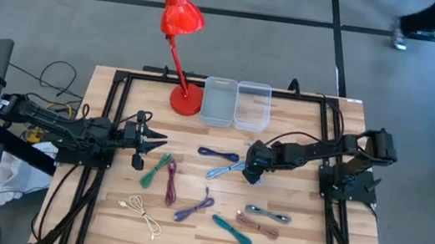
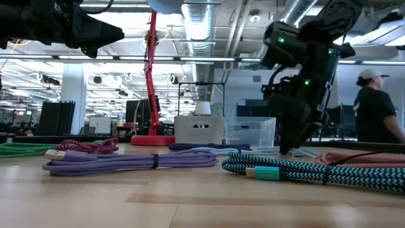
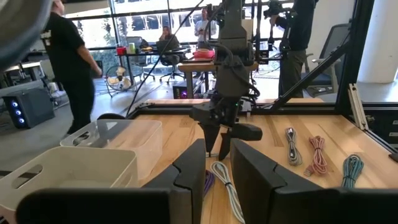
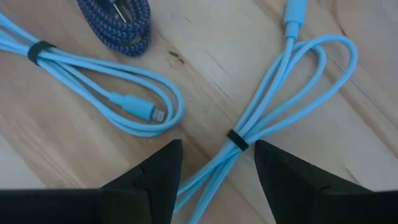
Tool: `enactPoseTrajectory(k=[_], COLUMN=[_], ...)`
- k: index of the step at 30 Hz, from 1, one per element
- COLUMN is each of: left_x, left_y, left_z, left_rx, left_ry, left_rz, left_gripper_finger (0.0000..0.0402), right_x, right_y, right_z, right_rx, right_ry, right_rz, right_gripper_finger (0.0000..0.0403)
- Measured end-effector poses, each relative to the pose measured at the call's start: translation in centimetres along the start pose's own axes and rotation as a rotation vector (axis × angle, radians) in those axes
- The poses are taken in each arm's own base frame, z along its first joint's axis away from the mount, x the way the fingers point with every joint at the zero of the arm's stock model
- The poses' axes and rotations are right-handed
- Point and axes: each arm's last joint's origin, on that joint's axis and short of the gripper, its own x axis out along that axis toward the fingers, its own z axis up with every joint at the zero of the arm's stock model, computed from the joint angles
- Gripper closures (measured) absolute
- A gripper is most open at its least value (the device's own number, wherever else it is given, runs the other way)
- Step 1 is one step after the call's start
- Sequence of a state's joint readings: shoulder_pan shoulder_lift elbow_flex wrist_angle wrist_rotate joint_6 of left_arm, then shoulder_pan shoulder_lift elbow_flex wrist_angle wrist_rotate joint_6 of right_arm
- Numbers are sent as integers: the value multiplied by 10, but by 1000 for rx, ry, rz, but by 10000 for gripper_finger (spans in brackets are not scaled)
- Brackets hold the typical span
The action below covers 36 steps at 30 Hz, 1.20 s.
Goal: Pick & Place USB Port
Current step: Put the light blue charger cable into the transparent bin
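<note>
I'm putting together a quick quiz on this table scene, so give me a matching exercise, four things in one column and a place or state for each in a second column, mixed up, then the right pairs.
Things:
1. red lamp
2. white cable
3. right gripper
4. left gripper

Places or states:
A. open, low over a bundled light blue cable
B. base at the table's far edge, beside a whitish bin and a clear one
C. raised above the table's left side, holding nothing
D. lying near the table's front left

Pairs: 1-B, 2-D, 3-A, 4-C
</note>
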<state>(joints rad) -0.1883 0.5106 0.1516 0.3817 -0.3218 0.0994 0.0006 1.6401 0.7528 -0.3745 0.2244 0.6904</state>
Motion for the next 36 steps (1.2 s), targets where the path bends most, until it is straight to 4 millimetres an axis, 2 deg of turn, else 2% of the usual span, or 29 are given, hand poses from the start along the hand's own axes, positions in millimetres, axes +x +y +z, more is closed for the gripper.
enactPoseTrajectory(k=[6, 16, 23, 27, 36], left_x=[0, 0, 0, 0, 0], left_y=[0, 0, 0, 0, 0], left_z=[0, 0, 0, 0, 0], left_rx=[0, 0, 0, 0, 0], left_ry=[0, 0, 0, 1, 1], left_rz=[0, 0, 0, 0, 0], left_gripper_finger=[326, 326, 326, 326, 326], right_x=[2, 0, 0, -6, -52], right_y=[3, 4, 3, 2, -8], right_z=[-2, -1, -1, 0, 11], right_rx=[-12, -46, -75, -79, -94], right_ry=[-6, -22, -24, -44, -227], right_rz=[-2, 5, -7, 0, 13], right_gripper_finger=[251, 392, 396, 397, 401])
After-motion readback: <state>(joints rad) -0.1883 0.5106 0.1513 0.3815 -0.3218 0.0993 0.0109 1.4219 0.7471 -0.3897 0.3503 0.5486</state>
